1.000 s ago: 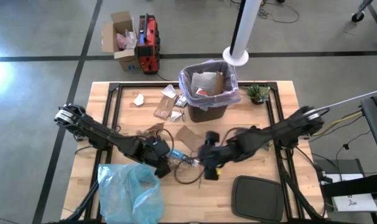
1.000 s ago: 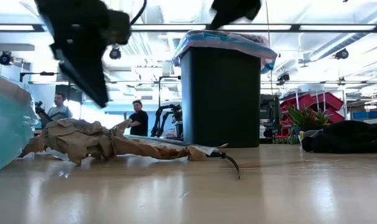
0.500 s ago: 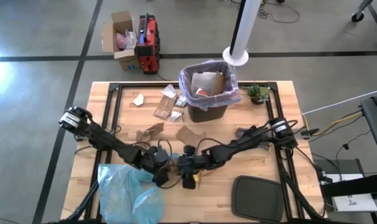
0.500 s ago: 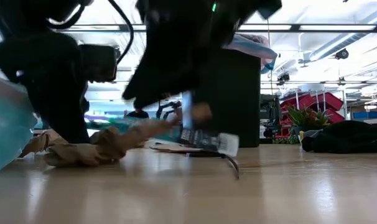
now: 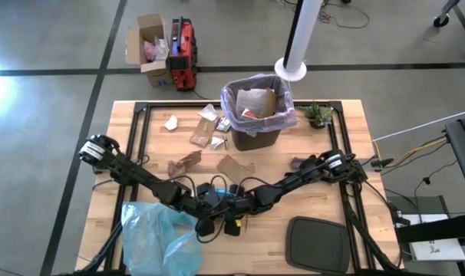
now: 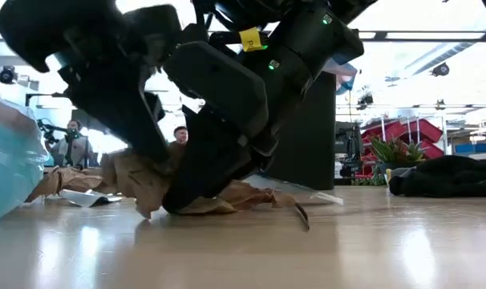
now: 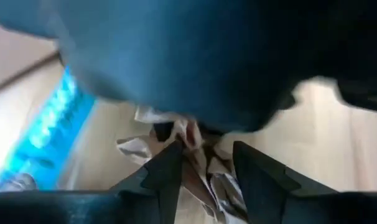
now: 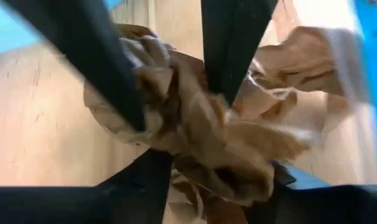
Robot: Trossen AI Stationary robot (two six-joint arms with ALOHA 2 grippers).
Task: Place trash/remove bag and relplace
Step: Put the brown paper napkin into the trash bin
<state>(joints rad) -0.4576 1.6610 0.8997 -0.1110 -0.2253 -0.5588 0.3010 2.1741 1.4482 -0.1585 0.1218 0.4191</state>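
- Both arms are bunched up at the front-middle of the desk (image 5: 347,115), meeting over one wad of crumpled brown paper (image 8: 195,124).
- The left claw (image 7: 204,165) is down on that wad. In its own wrist view the two dark fingers (image 7: 167,177) straddle a pinch of the brown paper, but it's still part open around it.
- The right claw (image 8: 176,87) is on the same wad from the other side. Its fingers (image 8: 232,43) are pushed into the crumpled paper with folds squeezed between them, and that one's still closing on it.
- In the low view the paper wad sits on the desk surface under both dark claws, with a black cord tail sticking out beside it.
- The black bin (image 5: 257,115) stands at the back of the desk, well apart from the claws, with the pale lavender-pink bag (image 5: 288,115) folded over its rim and some trash already inside.
- More cardboard scraps (image 5: 202,132) and white paper bits (image 5: 171,123) lie near the bin on its left.
- A light-blue plastic bag (image 5: 159,238) is slumped at the front-left corner, just beside the left arm.
- A black lid (image 5: 317,241) lies at the front-right, and a small green plant (image 5: 318,115) sits right of the bin.
- Two people are visible in the room behind.
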